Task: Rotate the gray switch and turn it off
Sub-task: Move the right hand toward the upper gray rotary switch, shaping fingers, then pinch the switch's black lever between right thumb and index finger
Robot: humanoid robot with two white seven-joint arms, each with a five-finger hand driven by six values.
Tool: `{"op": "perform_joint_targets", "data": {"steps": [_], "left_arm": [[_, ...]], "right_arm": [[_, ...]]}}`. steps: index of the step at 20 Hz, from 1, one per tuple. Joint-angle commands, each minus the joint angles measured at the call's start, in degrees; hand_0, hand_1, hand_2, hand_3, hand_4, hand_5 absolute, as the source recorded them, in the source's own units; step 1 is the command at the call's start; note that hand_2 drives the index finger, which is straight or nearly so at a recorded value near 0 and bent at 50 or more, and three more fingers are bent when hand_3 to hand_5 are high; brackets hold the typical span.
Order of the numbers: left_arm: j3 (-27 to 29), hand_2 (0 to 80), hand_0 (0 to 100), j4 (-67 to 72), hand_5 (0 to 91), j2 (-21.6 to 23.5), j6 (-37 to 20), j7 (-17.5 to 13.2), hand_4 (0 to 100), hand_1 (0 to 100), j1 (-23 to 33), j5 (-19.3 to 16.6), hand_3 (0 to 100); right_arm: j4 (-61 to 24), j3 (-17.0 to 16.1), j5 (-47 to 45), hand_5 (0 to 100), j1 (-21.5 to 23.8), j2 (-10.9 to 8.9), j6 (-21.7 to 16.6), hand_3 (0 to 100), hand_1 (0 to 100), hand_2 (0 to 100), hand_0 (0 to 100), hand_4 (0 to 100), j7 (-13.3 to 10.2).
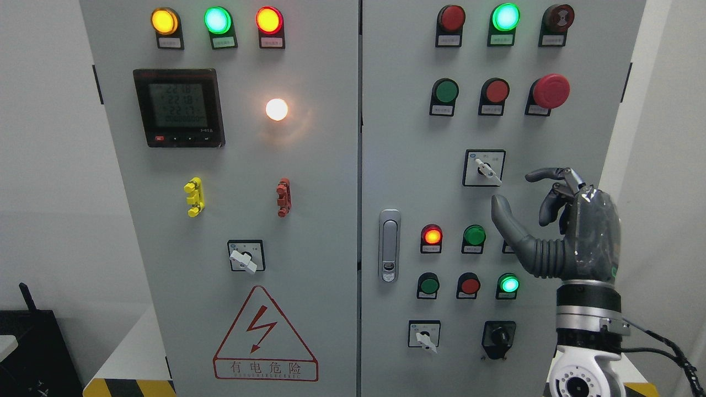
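Two grey cabinet doors (pixel 309 182) fill the view, studded with lamps, buttons and rotary switches. On the right door, the right robot hand (pixel 538 207) is raised upright on its arm from the lower right — thumb spread out to the left, fingers curled loosely forward, holding nothing. Just up and left of its fingertips, apart from them, sits the gray switch (pixel 486 170) in its square black-framed plate, its pale lever pointing down to the right. A small red lamp (pixel 431 236) glows below, near the thumb.
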Motion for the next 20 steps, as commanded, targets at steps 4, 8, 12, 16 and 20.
{"op": "perform_joint_targets", "data": {"steps": [4, 8, 12, 16, 20], "left_arm": [[0.44, 0.0, 12, -1.5, 0.0, -0.09, 0.04, -0.01, 0, 39, -0.53, 1.14, 0], [0.44, 0.0, 12, -1.5, 0.0, 0.0, 0.04, -0.01, 0, 39, -0.53, 1.14, 0], [0.44, 0.0, 12, -1.5, 0.0, 0.0, 0.04, -0.01, 0, 39, -0.53, 1.14, 0], [0.44, 0.0, 12, -1.5, 0.0, 0.0, 0.04, -0.01, 0, 39, -0.53, 1.14, 0], [0.44, 0.0, 12, -1.5, 0.0, 0.0, 0.04, -0.01, 0, 39, -0.53, 1.14, 0]], "right_arm": [[0.2, 2.66, -0.03, 100, -2.01, 0.71, 4.19, 99, 60, 50, 9, 95, -0.01], [0.2, 2.75, -0.03, 100, -2.27, 0.71, 4.55, 98, 62, 51, 0, 95, -0.01], [0.64, 3.45, -0.03, 100, -3.42, 0.8, 6.03, 98, 62, 52, 0, 95, -0.01], [1.26, 4.16, -0.12, 100, -3.59, 0.8, 7.45, 97, 62, 54, 0, 95, -0.01], [1.43, 4.07, -0.12, 100, -3.59, 0.71, 7.45, 97, 59, 55, 1, 95, -0.01]]}}
